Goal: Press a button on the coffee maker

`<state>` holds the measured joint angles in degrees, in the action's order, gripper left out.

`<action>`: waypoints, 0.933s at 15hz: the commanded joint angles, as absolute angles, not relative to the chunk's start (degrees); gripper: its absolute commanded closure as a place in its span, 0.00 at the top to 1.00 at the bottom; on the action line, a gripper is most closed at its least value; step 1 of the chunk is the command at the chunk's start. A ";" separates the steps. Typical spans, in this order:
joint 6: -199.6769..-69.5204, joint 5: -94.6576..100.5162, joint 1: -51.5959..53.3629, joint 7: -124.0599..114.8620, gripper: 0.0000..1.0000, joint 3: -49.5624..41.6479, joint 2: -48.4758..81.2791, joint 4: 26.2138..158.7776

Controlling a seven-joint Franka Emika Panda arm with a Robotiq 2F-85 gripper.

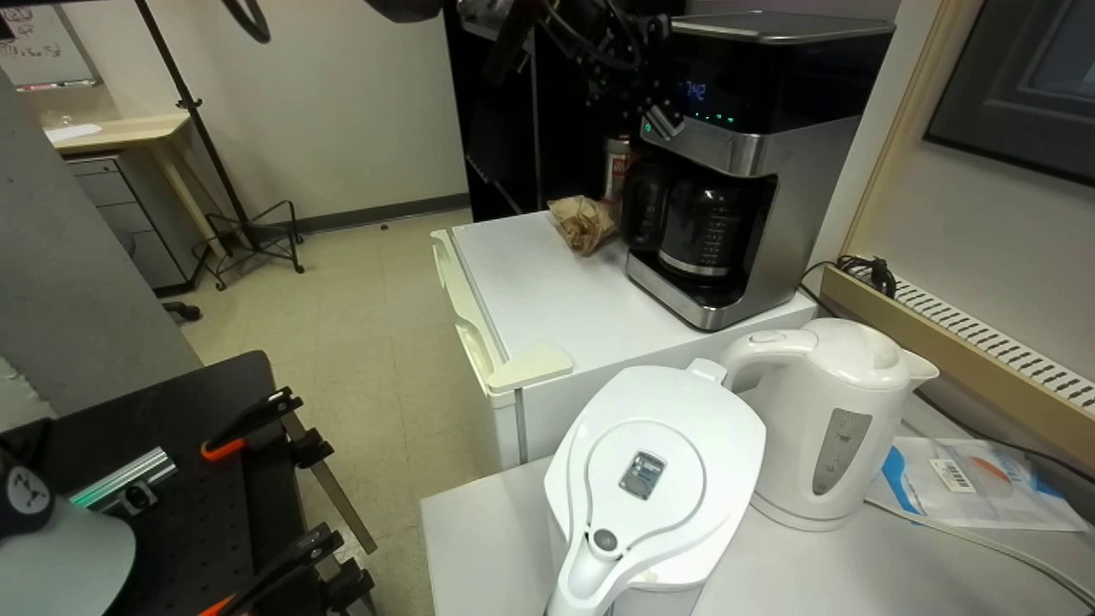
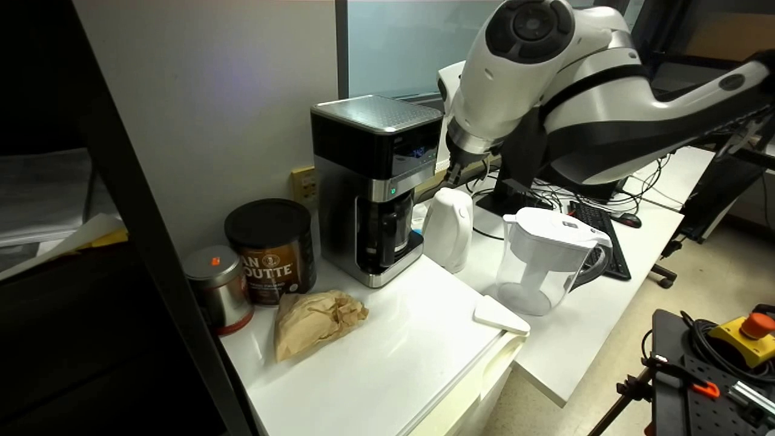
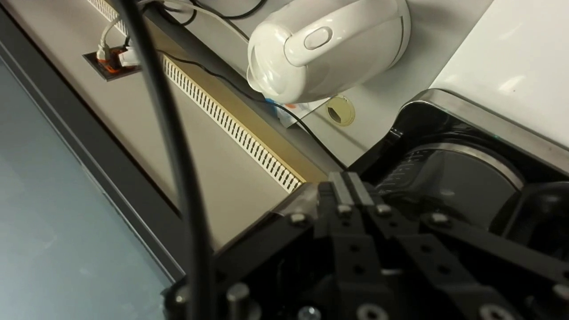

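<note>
The coffee maker (image 1: 808, 184) is a tall black and silver machine on the white surface, seen in both exterior views (image 2: 342, 206). Its display and several small green lights glow, and a green-lit button (image 2: 393, 191) sits on the silver band. The dark glass carafe (image 1: 703, 224) is in its bay. In the wrist view the carafe (image 3: 449, 178) and the base show at the right; the control panel is hidden. My gripper (image 1: 664, 121) overlaps the front band in an exterior view. In an exterior view (image 2: 451, 177) it appears apart from the panel. Its fingers (image 3: 350, 189) are together with nothing between them.
A white kettle (image 1: 817, 428) and a white water-filter pitcher (image 1: 659, 479) stand beside the coffee maker. A crumpled paper bag (image 2: 315, 321), a coffee can (image 2: 272, 248) and a metal canister (image 2: 221, 287) are on its far side. Cables (image 3: 213, 75) run along the wall trim.
</note>
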<state>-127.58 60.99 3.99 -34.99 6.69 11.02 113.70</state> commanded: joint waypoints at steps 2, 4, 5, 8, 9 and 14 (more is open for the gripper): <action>-128.45 61.82 5.34 -35.97 0.02 4.68 16.74 107.32; -128.63 61.61 5.49 -35.85 0.02 4.28 18.09 105.70; -128.78 61.73 5.60 -35.95 0.02 4.07 18.76 104.97; -129.16 61.59 6.03 -35.91 0.02 3.56 20.18 103.15; -129.24 61.55 6.19 -35.91 0.02 3.40 20.61 102.61; -129.16 61.55 6.64 -35.90 0.02 2.95 21.05 101.86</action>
